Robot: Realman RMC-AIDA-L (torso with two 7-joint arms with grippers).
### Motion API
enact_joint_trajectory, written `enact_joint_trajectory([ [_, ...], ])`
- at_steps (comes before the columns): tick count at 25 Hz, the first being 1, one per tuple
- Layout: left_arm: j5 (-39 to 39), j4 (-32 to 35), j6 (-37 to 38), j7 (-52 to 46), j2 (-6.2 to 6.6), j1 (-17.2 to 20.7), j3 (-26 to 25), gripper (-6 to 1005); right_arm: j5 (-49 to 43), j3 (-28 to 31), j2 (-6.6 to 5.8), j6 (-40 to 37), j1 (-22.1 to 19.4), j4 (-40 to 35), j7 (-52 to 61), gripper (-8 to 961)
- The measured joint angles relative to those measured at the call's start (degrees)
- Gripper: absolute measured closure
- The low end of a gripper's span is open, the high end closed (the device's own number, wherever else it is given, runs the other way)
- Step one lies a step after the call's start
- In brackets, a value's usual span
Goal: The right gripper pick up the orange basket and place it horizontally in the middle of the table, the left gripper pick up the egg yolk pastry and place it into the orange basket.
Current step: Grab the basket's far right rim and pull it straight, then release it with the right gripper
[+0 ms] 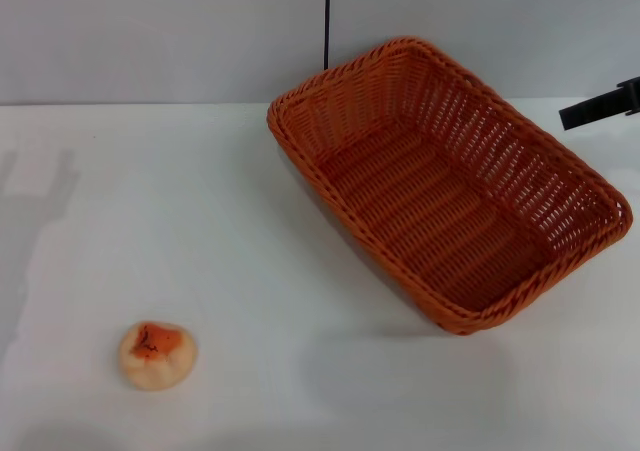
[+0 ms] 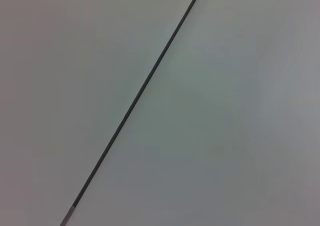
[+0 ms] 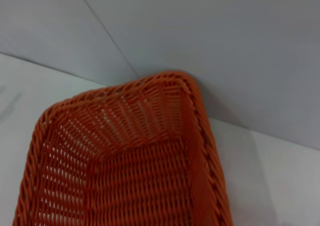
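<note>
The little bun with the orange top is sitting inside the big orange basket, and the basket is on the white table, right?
Not quite. The egg yolk pastry sits on the table, apart from the orange basket, toward the robot's left. The head view shows the basket empty.

The orange basket (image 1: 440, 186) fills the far right of the table (image 1: 300, 371), set at a slant, its open top unobstructed. Bare tabletop lies wide between it and the egg yolk pastry (image 1: 157, 354) at near left, which stands alone with open room on every side.
</note>
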Motion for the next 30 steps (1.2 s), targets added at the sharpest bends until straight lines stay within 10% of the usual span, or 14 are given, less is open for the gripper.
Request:
enact_joint_trajectory([
  [30,-0.01,0.83,0.88,-2.54,0.0,1.09,0.64,180,0.37,-5.08,3.35,7.66,-0.55,6.38,-2.41,735],
])
